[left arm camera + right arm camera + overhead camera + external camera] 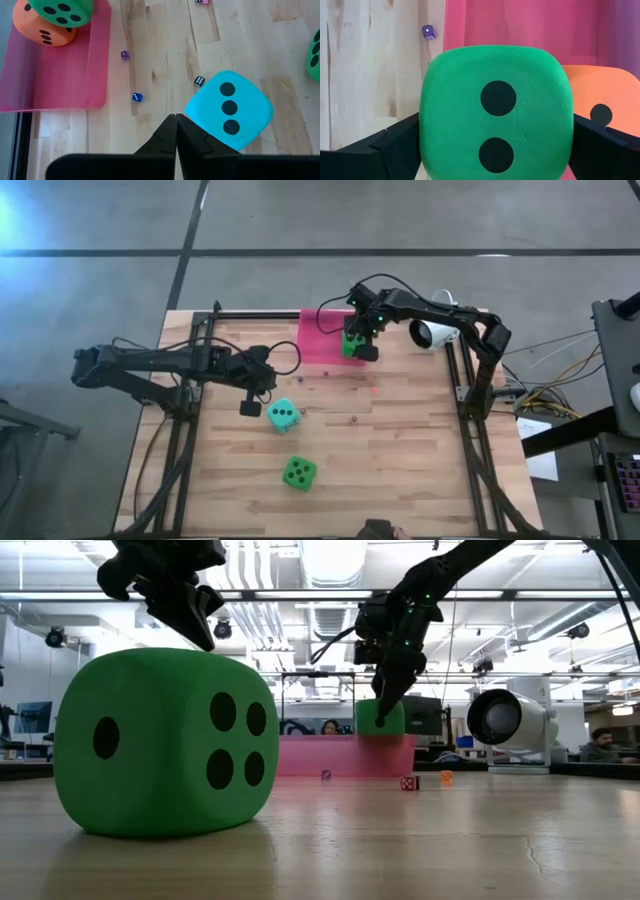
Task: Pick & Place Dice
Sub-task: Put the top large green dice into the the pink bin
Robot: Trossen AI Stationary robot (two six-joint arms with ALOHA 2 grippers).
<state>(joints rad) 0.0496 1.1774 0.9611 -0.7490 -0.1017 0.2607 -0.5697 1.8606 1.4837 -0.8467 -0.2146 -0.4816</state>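
Overhead, ceiling lights above wooden table.

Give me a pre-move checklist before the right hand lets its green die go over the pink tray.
1. Right hand shut on green die: ok.
2. Die over the pink tray: ok, at its edge nearest the table's middle.
3. Orange die already in tray, close beside: ok.
4. Room to land clear of the orange die: cannot tell.
5. Left hand shut, empty, beside teal die: ok.
6. Second green die on the table, away from both hands: ok.
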